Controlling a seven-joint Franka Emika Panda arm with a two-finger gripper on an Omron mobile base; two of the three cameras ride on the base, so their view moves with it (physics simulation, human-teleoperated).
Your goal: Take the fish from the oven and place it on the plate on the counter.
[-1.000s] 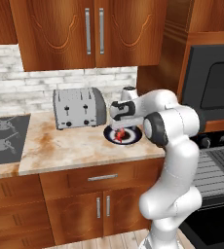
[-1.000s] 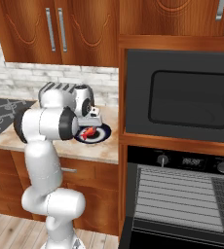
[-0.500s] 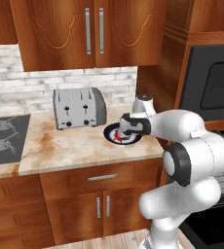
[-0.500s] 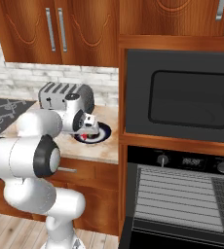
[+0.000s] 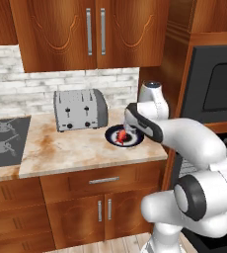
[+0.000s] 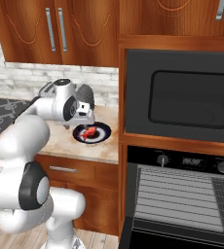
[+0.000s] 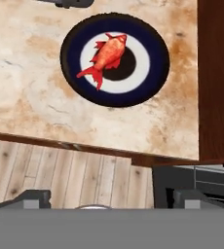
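Plainly, fish (image 7: 107, 56) lies on plate (image 7: 153, 78); no legible writing.

Your base views flank arm from behind, sharing worktop (image 5: 81, 148) and plate (image 6: 92, 133); hand view looks down at a slant, close.

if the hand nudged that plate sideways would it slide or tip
Probably slide: the plate looks low and flat on the smooth counter. Tipping seems unlikely unless its rim is pressed down. The small fish lying loose on it might shift.
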